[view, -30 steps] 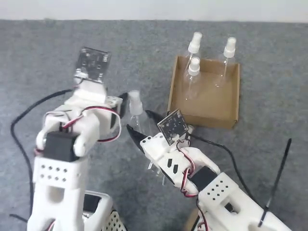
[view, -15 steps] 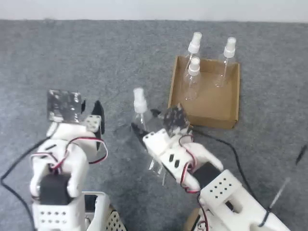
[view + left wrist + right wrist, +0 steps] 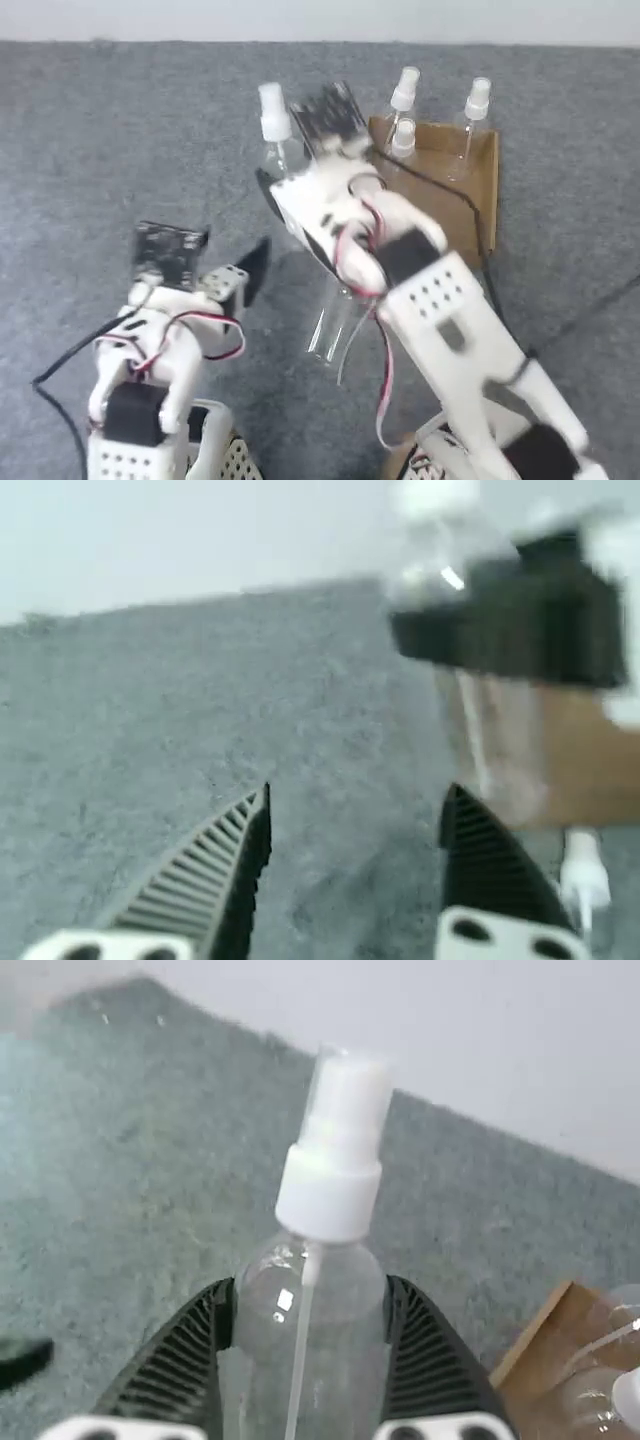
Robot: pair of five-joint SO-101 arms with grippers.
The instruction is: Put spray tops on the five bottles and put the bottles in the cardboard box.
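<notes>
1. The right gripper (image 3: 308, 1325) is clenched around the clear body of a bottle (image 3: 280, 155). The bottle is held upright and raised off the grey carpet (image 3: 120, 120), at 12 o'clock on the table. A white spray top (image 3: 335, 1140) is seated on its neck.
2. The cardboard box (image 3: 462, 205) is found at 3 o'clock of the held bottle, just beside it. Three capped bottles (image 3: 478, 100) are stood along the box's 12 o'clock side.
3. The step in hand is judged to be the carry into the box. The bottle is best kept upright, lifted above the near box wall, taken across toward 3 o'clock, and only then lowered.
4. Bare box floor is seen in the 6 o'clock half. A set-down there is advised, apart from the standing bottles, so that none is knocked.
5. The left gripper (image 3: 357, 805) is released, its jaws spread with nothing between them. It is placed at 7 o'clock on the table, well apart from the box, so the path is left open.
6. A clear item (image 3: 330, 330) is seen on the carpet beneath the right arm. What it is cannot be told, and it should be avoided.
</notes>
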